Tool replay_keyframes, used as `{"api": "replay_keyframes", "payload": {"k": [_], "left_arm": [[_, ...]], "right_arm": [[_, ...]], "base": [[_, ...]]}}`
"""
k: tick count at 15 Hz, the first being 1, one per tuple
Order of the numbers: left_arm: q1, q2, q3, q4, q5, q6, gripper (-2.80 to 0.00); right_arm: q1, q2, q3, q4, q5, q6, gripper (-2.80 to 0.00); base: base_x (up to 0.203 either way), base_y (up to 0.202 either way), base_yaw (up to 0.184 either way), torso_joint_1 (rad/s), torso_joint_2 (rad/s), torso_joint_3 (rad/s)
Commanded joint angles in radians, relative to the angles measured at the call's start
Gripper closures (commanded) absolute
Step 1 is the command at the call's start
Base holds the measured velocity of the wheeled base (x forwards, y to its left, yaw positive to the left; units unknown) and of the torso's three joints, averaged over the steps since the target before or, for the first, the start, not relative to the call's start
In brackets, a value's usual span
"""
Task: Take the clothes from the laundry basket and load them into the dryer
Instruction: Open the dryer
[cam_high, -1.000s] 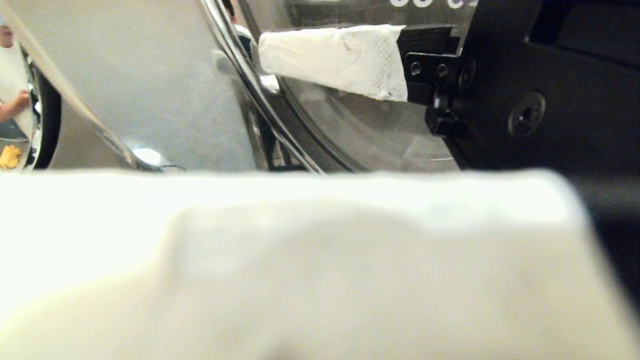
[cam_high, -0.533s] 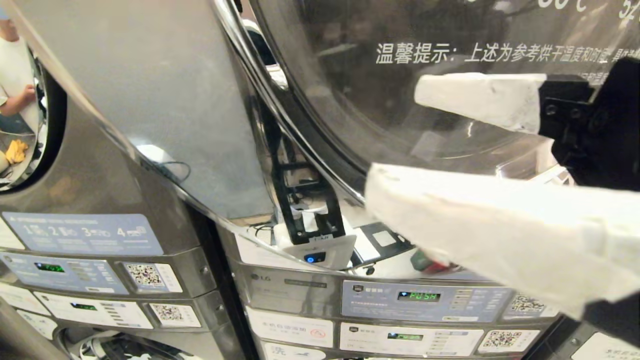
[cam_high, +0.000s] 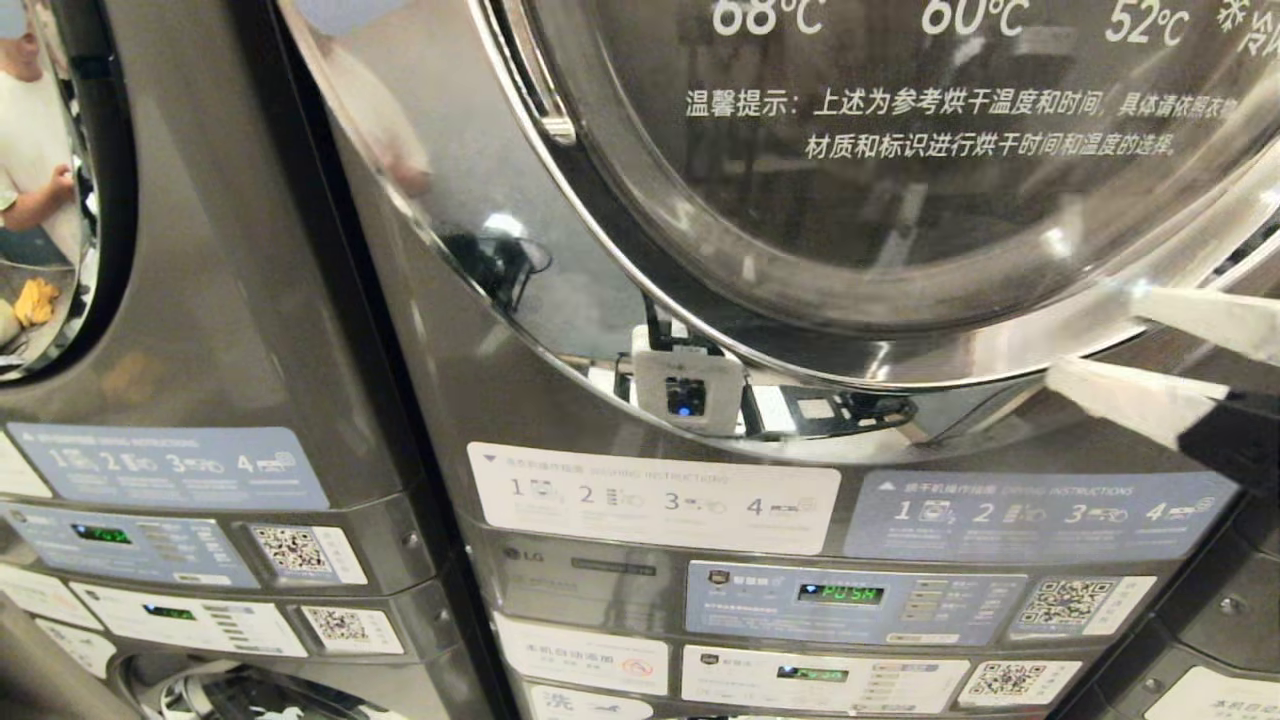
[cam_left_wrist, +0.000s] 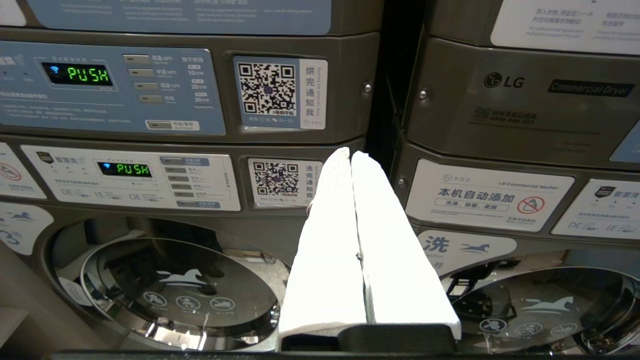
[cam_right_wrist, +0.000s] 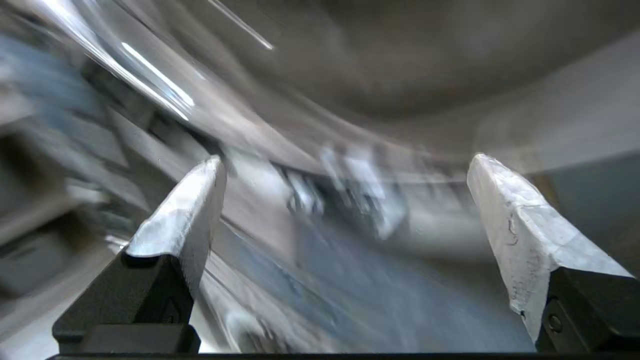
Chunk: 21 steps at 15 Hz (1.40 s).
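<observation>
The dryer (cam_high: 560, 380) fills the head view, and its round glass door (cam_high: 900, 200) with white printed text lies against the machine's front. My right gripper (cam_high: 1095, 338) reaches in from the right edge, just below the door's chrome rim. It is open, its white-wrapped fingers wide apart with nothing between them. The right wrist view shows the same gripper (cam_right_wrist: 346, 160), with a blurred scene beyond it. My left gripper (cam_left_wrist: 345, 152) is shut and empty, parked low and pointing at the control panels. The clothes and the laundry basket are out of view.
A second machine (cam_high: 200, 300) stands to the left, and a person in a white shirt (cam_high: 30, 150) shows at its door. Control panels with green "PUSH" displays (cam_high: 840, 593) sit under the dryer. Washer doors (cam_left_wrist: 170, 290) lie below them.
My right gripper, close before the head camera a second ago, has drawn back to the right edge. The dryer door has swung from an open angle to lie against the machine's front.
</observation>
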Motion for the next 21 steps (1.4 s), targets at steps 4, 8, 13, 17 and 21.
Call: {"api": "replay_keyframes", "payload": {"k": [4,8,13,17,21], "left_arm": [[0.0,0.0,0.0,0.0,0.0,-0.001,0.0],[0.0,0.0,0.001,0.0,0.0,0.0,0.0],[0.0,0.0,0.0,0.0,0.0,-0.001,0.0],[0.0,0.0,0.0,0.0,0.0,-0.001,0.0],[0.0,0.0,0.0,0.0,0.0,-0.001,0.0]], "right_arm": [[-0.242,-0.334,0.348,0.094,0.003,0.031,-2.8],[-0.263,-0.519,0.631,0.096,-0.11,-0.005,-2.8],[-0.289,-0.739,0.787,0.091,-0.147,-0.075,-2.8],[-0.323,-0.74,0.796,0.079,-0.128,-0.067,-2.8],[-0.476,-0.758,0.796,0.154,-0.098,-0.066,-2.8]], "base": [[0.0,0.0,0.0,0.0,0.0,0.0],[0.0,0.0,0.0,0.0,0.0,0.0],[0.0,0.0,0.0,0.0,0.0,0.0],[0.0,0.0,0.0,0.0,0.0,0.0],[0.0,0.0,0.0,0.0,0.0,0.0]]}}
